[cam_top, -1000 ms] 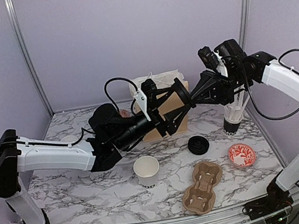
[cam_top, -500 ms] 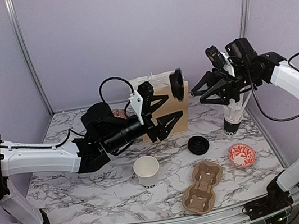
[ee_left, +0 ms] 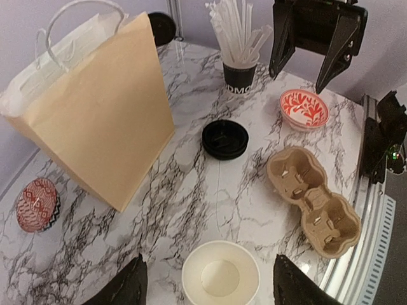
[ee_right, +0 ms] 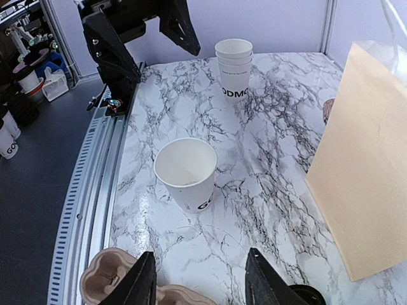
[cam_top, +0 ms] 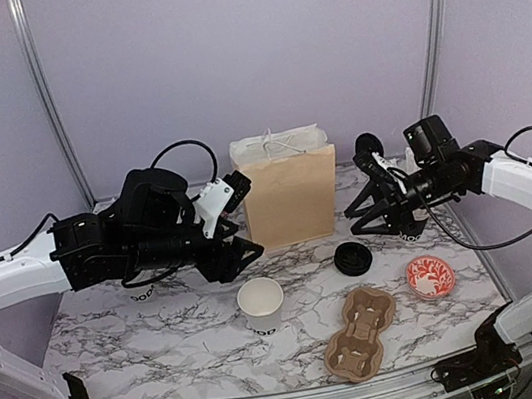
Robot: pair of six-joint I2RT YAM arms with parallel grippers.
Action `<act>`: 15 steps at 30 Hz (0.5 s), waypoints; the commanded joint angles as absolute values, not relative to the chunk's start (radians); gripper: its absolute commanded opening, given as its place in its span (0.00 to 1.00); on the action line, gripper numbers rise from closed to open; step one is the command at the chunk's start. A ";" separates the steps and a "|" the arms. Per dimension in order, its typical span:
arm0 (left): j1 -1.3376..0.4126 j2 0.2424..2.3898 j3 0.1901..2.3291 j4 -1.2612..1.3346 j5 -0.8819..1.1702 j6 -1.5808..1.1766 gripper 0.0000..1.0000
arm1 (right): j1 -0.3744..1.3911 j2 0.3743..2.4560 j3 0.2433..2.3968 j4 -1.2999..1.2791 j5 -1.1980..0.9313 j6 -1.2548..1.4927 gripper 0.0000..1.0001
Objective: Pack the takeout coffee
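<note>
One white paper cup [cam_top: 261, 304] of the takeout coffee stands open-topped and lidless at the front middle of the marble table [cam_top: 166, 337]. It also shows in the wrist views [ee_left: 220, 279] [ee_right: 186, 171]. A short stack of black lids [cam_top: 353, 258] [ee_left: 224, 138] lies to its right. My left gripper [cam_top: 240, 256] [ee_left: 213, 286] hangs open just behind and left of the cup, with nothing held. On the right, my right gripper [cam_top: 365, 219] [ee_right: 200, 279] is open and empty, above the table behind the lids.
A brown paper bag [cam_top: 291, 196] stands at the back middle. The cardboard cup carrier [cam_top: 359, 333] lies at the front. A red-patterned bowl [cam_top: 430, 277] sits right. A dark cup of sticks [ee_left: 240, 76] stands behind it. Stacked white cups [ee_right: 233, 67] and another bowl [ee_left: 37, 203] are left.
Both arms drew apart from above the bag and came down to their own sides. The right gripper opened. The black lid held up between them now shows to the right of the bag.
</note>
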State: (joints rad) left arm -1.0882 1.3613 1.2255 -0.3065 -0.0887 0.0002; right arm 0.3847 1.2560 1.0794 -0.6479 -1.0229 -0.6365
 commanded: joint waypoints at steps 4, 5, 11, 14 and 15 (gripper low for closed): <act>-1.086 1.337 1.220 -0.427 -0.217 -0.032 0.71 | 0.383 1.252 1.259 -0.680 -0.868 -0.626 0.43; -1.086 1.342 1.222 -0.417 -0.225 -0.031 0.71 | 0.383 1.245 1.272 -0.682 -0.830 -0.622 0.43; -1.086 1.369 1.226 -0.382 -0.278 -0.025 0.73 | 0.383 1.206 1.214 -0.677 -0.701 -0.619 0.39; -1.086 1.377 1.226 -0.366 -0.299 -0.020 0.74 | 0.383 1.196 1.186 -0.699 -0.696 -0.627 0.35; -1.086 1.380 1.228 -0.362 -0.302 -0.019 0.74 | 0.383 1.193 1.183 -0.702 -0.687 -0.625 0.34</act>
